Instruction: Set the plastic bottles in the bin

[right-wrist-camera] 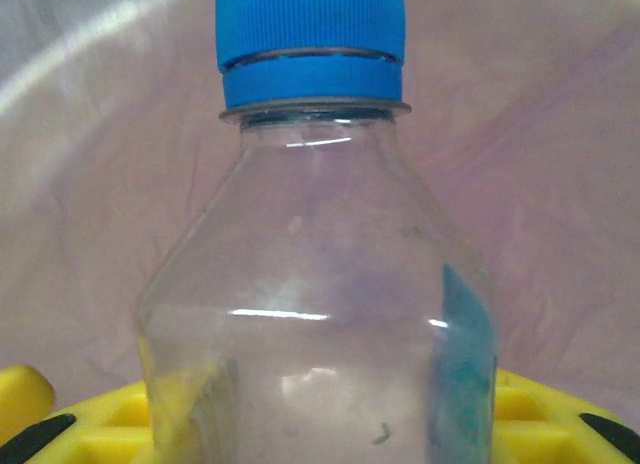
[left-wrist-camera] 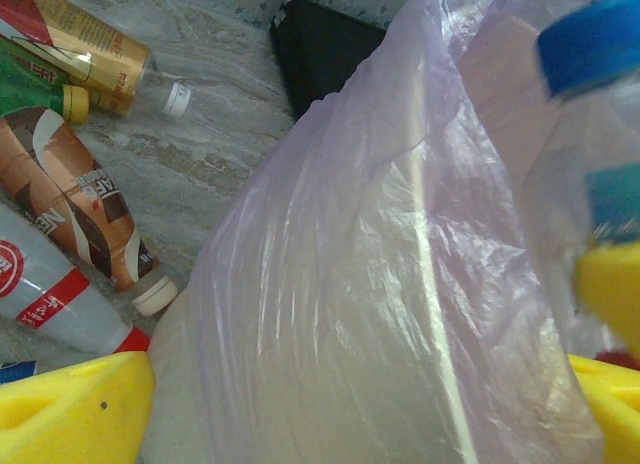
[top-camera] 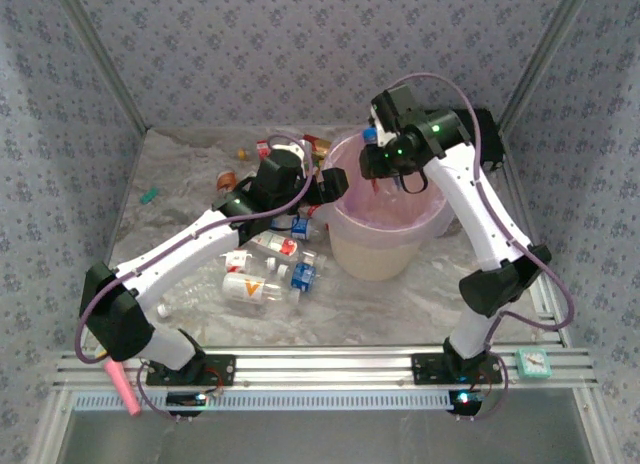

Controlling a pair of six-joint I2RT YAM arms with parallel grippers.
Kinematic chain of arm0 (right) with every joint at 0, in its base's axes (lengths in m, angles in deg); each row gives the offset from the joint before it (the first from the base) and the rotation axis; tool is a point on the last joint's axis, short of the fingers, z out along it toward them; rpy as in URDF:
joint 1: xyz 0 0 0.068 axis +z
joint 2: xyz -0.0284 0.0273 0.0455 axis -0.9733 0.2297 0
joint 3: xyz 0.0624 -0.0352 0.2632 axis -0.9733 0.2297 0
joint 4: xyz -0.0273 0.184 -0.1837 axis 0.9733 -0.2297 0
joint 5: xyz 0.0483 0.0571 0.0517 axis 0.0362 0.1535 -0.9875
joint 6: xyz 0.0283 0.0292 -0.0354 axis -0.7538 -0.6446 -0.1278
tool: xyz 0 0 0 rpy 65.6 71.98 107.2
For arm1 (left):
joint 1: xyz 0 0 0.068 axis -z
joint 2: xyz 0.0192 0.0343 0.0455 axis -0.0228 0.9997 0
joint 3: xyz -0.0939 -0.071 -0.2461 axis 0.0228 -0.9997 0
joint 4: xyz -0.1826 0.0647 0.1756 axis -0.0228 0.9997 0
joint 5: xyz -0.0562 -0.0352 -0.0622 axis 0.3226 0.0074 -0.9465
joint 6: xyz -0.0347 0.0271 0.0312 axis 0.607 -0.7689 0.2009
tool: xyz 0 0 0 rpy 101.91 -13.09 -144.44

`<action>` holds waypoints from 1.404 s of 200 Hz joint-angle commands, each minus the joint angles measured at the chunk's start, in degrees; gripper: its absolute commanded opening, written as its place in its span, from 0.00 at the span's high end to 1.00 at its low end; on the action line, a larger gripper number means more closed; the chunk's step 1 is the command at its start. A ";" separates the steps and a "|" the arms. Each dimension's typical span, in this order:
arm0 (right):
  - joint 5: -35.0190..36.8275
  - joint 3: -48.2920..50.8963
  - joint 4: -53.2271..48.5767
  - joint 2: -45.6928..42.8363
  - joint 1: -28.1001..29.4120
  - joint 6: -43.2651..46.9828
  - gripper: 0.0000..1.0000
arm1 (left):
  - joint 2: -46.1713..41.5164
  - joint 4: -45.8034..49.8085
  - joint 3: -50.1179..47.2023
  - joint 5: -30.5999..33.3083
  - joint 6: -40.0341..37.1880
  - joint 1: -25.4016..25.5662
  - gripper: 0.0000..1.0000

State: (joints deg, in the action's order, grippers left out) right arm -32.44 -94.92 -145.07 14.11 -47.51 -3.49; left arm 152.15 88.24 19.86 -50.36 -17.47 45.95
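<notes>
- The marbled grey table [top-camera: 400, 294] carries everything.
- A cream bin [top-camera: 375, 254] stands right of centre, toward the far edge.
- Bottles [top-camera: 255, 289] lie scattered left of it, from the middle to the far edge.
- A small teal object [top-camera: 150, 195] lies near the left edge.
- A black case [left-wrist-camera: 320, 54] lies just beside the bin.

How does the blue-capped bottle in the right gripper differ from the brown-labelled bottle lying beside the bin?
The blue-capped bottle has a mostly bare clear body; the brown-labelled bottle has a brown wrap and a white cap. The blue-capped bottle sits between the right gripper's fingers; the brown-labelled bottle lies on the table. Both are capped plastic bottles.
</notes>
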 commanded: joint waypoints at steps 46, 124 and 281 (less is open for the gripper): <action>-2.75 9.74 -2.50 3.59 -0.02 2.30 0.54 | -1.37 1.82 -1.45 1.31 -0.89 0.27 0.08; -5.10 23.75 6.01 6.17 -1.68 2.35 0.51 | -0.82 1.65 -1.67 1.26 -0.58 0.27 0.08; -2.75 25.95 8.89 2.49 -1.68 3.57 0.04 | -0.93 3.43 -0.45 1.50 -2.54 0.27 0.05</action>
State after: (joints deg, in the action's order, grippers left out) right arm -36.68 -65.50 -133.07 21.43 -49.26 -0.71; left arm 151.78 87.57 19.22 -50.30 -17.66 45.95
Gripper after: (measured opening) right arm 0.945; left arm 0.941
